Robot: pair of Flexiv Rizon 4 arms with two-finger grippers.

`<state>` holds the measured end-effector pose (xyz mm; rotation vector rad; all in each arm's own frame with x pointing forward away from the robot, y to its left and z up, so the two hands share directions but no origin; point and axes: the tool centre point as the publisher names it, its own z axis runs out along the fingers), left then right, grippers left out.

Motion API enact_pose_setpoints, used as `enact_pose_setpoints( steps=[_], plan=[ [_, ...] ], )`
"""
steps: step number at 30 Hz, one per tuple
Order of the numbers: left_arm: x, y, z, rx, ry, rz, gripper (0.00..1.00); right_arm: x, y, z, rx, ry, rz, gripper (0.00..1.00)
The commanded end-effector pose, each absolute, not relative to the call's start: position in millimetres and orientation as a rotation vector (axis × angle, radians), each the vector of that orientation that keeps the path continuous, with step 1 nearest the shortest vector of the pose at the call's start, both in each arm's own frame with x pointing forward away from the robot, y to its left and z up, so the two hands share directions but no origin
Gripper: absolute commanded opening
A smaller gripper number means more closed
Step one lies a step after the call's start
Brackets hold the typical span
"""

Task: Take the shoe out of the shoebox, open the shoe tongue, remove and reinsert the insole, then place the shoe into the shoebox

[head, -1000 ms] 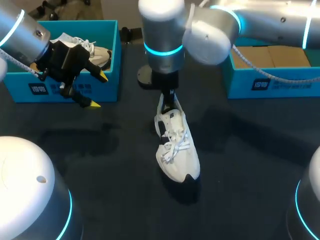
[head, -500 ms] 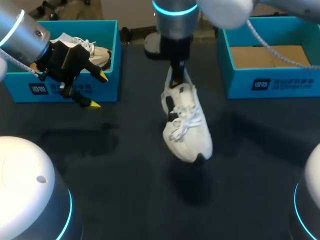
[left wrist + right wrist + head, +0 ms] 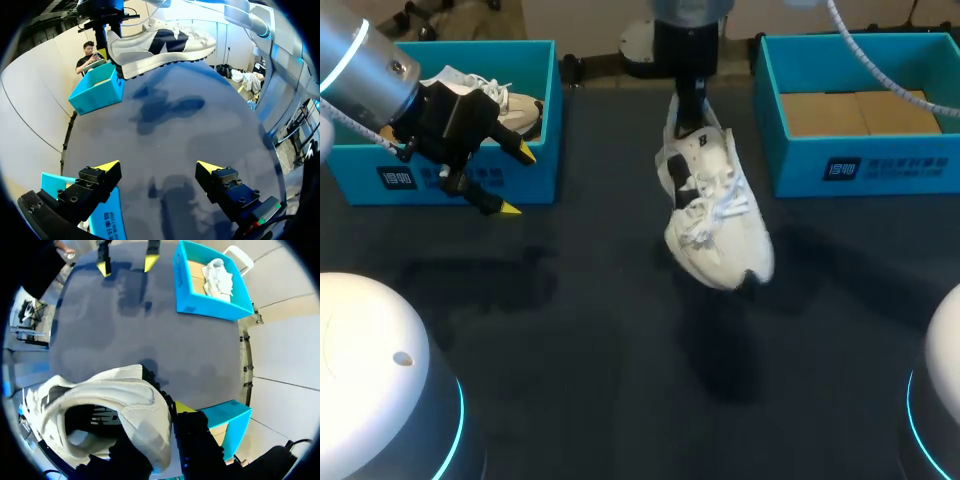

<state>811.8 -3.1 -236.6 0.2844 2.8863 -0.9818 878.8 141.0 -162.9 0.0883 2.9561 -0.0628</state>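
A white sneaker with dark side marks [image 3: 716, 212] hangs about level, toe toward the near side, above the middle of the table. My right gripper [image 3: 689, 108] is shut on its heel collar, one finger inside the shoe. In the right wrist view the sneaker's opening [image 3: 107, 412] fills the space at that gripper [image 3: 156, 416], one yellow tip outside the heel. To the right stands a teal shoebox [image 3: 860, 165] with a bare cardboard floor. My left gripper [image 3: 516, 180] hangs open with nothing in it in front of the left teal box [image 3: 470, 180]. From the left wrist view the sneaker [image 3: 160, 44] hangs far ahead of the open left gripper [image 3: 157, 167].
The left teal box holds a second white shoe [image 3: 495, 98], also seen ahead in the right wrist view as a second shoe [image 3: 218, 276]. Dark table surface [image 3: 620, 350] spreads between the boxes. White robot bases occupy the near left and near right corners.
My right arm has lifted the sneaker and carried it back and to the right, closer to the right shoebox. The left arm has stayed still and open.
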Motion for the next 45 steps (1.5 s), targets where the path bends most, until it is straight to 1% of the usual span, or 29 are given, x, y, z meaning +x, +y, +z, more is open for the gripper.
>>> enact_pose_setpoints(
  steps=[1, 27, 33, 38, 45],
  plan=[
    [811, -3, -236, 0.285, 2.886, -0.979, 1.00, 876, 132, -163, 0.081, 2.953, -0.025, 0.00],
    [811, -3, -236, 0.285, 2.886, -0.979, 1.00, 876, 132, -163, 0.081, 2.953, -0.025, 0.00],
    [811, -3, -236, 0.285, 2.886, -0.979, 1.00, 912, 109, -161, 0.009, 2.946, 0.007, 0.00],
    [811, -3, -236, 0.285, 2.886, -0.979, 1.00, 952, 73, -156, -0.059, 2.923, 0.020, 0.00],
    [811, -3, -236, 0.285, 2.886, -0.979, 1.00, 993, 23, -151, -0.109, 2.893, -0.008, 0.00]
  ],
)
